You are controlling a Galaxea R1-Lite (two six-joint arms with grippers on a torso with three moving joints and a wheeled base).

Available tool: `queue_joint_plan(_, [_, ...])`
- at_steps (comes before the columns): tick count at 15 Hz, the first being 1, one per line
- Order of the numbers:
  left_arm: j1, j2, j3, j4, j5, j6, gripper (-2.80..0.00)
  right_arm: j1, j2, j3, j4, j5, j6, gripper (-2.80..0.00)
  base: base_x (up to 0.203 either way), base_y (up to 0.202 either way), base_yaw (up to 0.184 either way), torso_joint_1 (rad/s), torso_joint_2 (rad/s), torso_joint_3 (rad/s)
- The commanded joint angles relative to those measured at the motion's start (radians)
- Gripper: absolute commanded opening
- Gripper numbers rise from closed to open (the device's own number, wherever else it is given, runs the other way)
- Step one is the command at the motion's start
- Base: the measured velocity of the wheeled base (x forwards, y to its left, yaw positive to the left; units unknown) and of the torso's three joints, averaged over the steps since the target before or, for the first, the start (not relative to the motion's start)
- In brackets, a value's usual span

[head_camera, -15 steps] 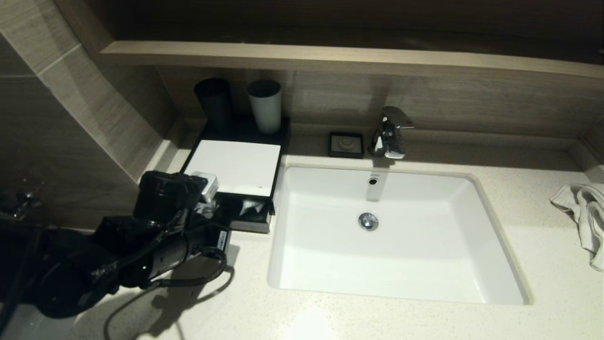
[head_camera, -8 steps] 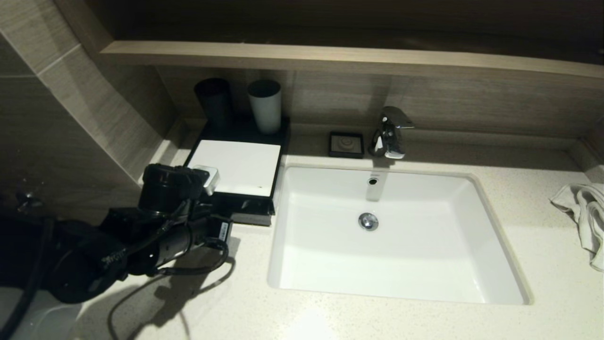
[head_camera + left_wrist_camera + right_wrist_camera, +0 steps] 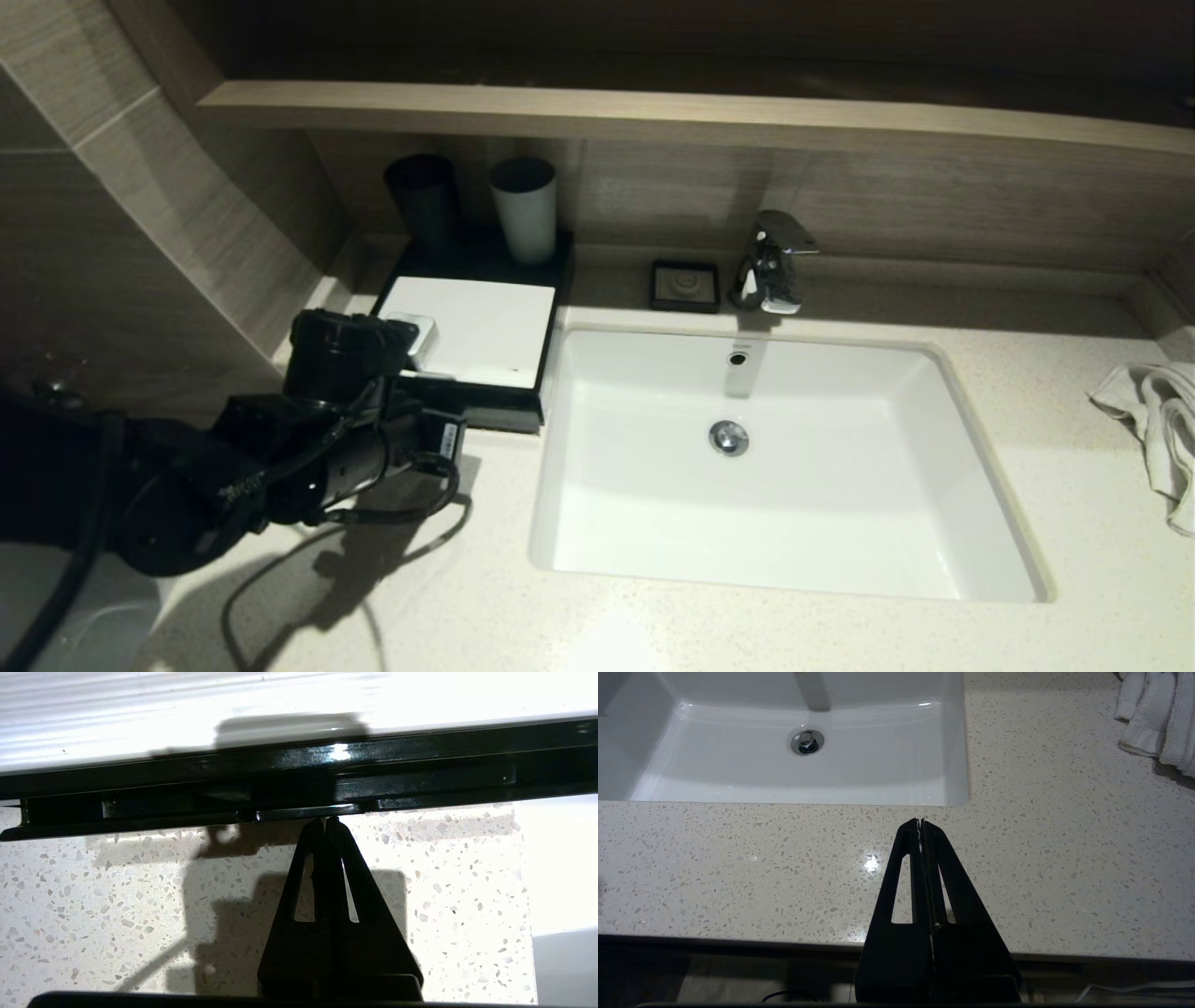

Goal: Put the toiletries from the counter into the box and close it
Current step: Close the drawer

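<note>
Sitting at left-centre of the head view, the box [image 3: 467, 329] has the left gripper [image 3: 325, 820] pressed together against its black front, while the right gripper [image 3: 920, 822], also together, hangs over the counter [image 3: 1064, 858].

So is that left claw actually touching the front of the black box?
Touching. In the left wrist view the left gripper, fingers shut together, has its tips pressed right against the lower front edge of the box, with no strip of counter between them.
</note>
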Motion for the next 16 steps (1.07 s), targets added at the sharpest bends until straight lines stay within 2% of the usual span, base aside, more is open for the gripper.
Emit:
queue_joint_plan(1, [0.001, 0.009, -0.009, -0.003, 0.002, -0.002, -2.80, 0.000, 0.000, 0.000, 0.000, 0.000, 0.001, -2.80, 0.000, 0.000, 0.000, 0.000, 0.00, 0.000])
queue_joint_plan(12, [0.000, 0.019, -0.032, -0.059, 0.001, 0.000, -2.80, 0.000, 0.000, 0.000, 0.000, 0.000, 0.001, -2.80, 0.000, 0.000, 0.000, 0.000, 0.00, 0.000])
queue_joint_plan(16, [0.000, -0.016, 0.002, -0.054, 0.001, -0.002, -2.80, 0.000, 0.000, 0.000, 0.000, 0.000, 0.001, -2.80, 0.000, 0.000, 0.000, 0.000, 0.00, 0.000])
